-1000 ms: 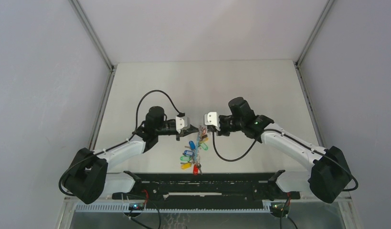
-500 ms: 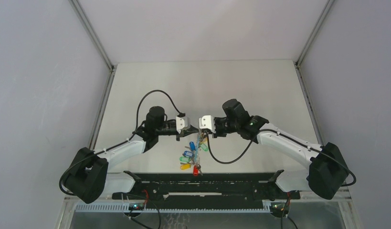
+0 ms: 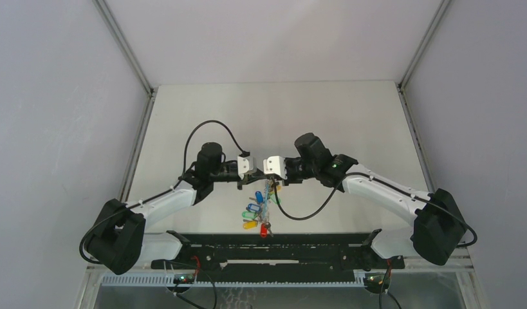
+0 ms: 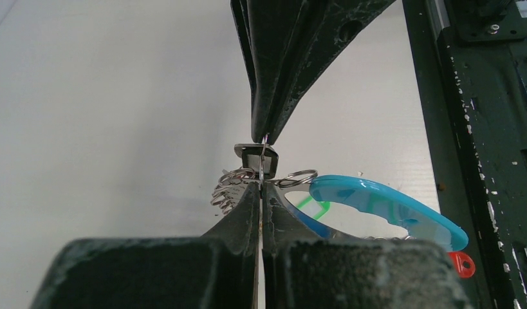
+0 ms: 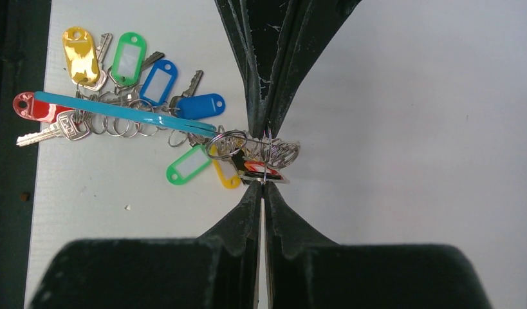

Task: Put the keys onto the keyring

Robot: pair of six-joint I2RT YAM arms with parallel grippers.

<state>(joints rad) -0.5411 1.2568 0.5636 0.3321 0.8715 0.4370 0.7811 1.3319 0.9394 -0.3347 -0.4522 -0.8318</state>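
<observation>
- Pale grey walls [image 3: 55, 141] box me in at the left and right edges of the top frame. I judge there is little room to swing sideways and more toward the top of the frame.
- The desk [image 3: 338, 116] is flat, matt and white. It looks smooth, so I expect a dropped bunch to slide rather than snag. A black rail [image 3: 267, 248] crosses the bottom of the frame.
- The left hand [image 4: 263, 164] and right hand [image 5: 264, 158] meet at frame centre with their tips almost touching. Each is clenched on what looks like the keyring's thin silvery wire.
- The keyring [image 5: 125, 111] shows edge-on in the right wrist view, its turquoise band running from centre to the left edge. I judge the band stiff and the wire springy and slick. I would pinch the wire close to the coils, as now, and keep off the band.
- The keys [image 5: 159, 82] fan out at upper left of that view, most hung off the band by small rings. They look light and loose and likely to swing and tangle. The plastic tags are the better hold.
</observation>
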